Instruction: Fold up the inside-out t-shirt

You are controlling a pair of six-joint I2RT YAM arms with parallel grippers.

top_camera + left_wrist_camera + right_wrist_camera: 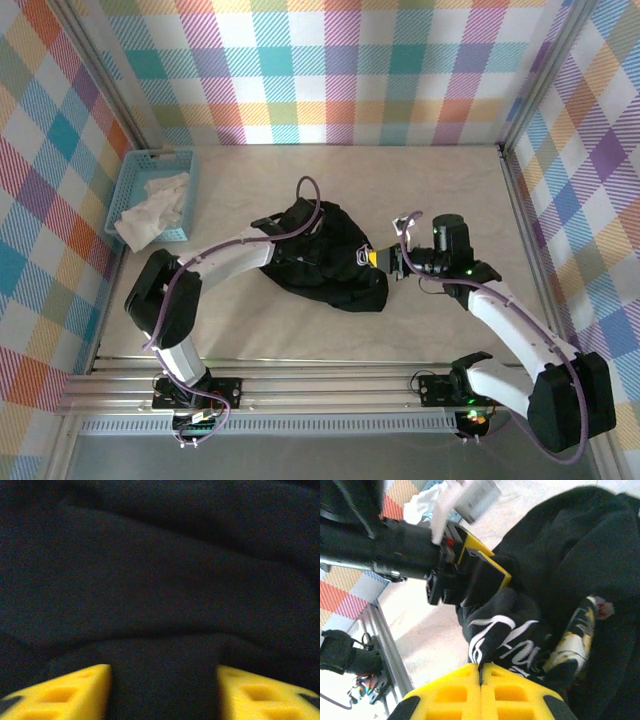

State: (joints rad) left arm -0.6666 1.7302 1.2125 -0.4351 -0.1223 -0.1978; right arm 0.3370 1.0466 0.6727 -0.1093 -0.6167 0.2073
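Left of the right gripper (378,260) closed on its edge, the crumpled black cotton t-shirt (320,268) is straddled by the half-open left gripper (164,670).

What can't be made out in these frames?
- Left wrist view: whether the left gripper pinches the t-shirt; dark blurred cloth, fingers cut off by the bottom edge.
- Right wrist view: the print's wording; crumpled into folds.
- Top view: collar and sleeves; bunched up, partly under the left arm.
- Top view: what the white cloth in the basket is; too small.
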